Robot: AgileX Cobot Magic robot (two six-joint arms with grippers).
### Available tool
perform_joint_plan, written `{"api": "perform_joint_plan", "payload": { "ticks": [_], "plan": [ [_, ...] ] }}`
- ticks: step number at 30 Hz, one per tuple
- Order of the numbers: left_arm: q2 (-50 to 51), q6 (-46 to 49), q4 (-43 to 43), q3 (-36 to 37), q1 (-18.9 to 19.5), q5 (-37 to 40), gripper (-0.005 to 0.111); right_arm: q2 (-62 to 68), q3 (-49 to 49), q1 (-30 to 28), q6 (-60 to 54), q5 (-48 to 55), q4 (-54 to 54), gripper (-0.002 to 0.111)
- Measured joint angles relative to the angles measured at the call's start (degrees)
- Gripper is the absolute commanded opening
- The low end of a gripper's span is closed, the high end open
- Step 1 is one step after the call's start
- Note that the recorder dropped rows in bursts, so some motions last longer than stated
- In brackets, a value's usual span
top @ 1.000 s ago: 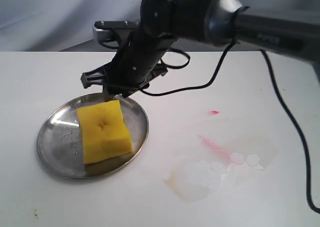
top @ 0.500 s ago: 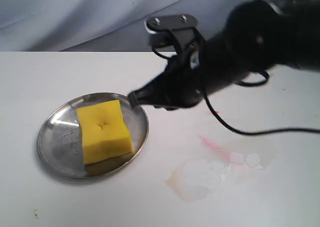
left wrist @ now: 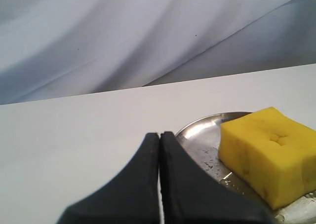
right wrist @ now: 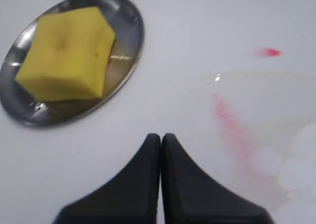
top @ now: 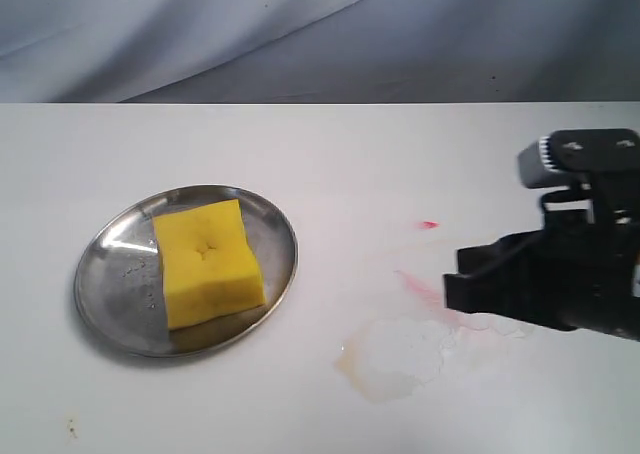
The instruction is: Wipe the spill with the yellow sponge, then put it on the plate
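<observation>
Right gripper (right wrist: pixel 160 136) withdrawn rightward, well apart from plate (top: pixel 100 296); yellow sponge (top: pixel 207 262) within rim

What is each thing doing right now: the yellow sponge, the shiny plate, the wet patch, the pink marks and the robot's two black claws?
Round shiny steel plate: flat on the white table, not empty.
Thick bright yellow foam sponge: lying on the plate, nothing gripping it.
Pale tan-edged spill: smeared thin on the table.
Thin pink-red streaks: on the table beside the spill.
Left gripper: shut, empty.
Right gripper: shut, empty.
</observation>
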Motion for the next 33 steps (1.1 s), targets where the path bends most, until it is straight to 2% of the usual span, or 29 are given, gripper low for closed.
{"api": "perform_joint_plan", "payload": {
  "ticks": [8,13,22,29,33],
  "plan": [
    [0.0,0.0,0.0,0.0,0.0,0.0,0.0,-18.4,11.3,-15.0,5.2,-4.5,-8.8,0.0],
    [0.0,0.0,0.0,0.0,0.0,0.0,0.0,-28.9,18.5,-21.3,5.4,-11.3,-12.3,0.0],
    [0.0,0.0,0.0,0.0,0.0,0.0,0.0,-46.0,28.7,-23.4,4.4,-19.7,-15.1,0.0],
    [0.0,0.0,0.0,0.0,0.0,0.0,0.0,-59.5,29.2,-23.4,-0.2,-14.2,-16.8,0.0],
    [0.0,0.0,0.0,0.0,0.0,0.0,0.0,-62.8,29.2,-25.8,0.7,-9.8,-17.8,0.0]
  ]
}}
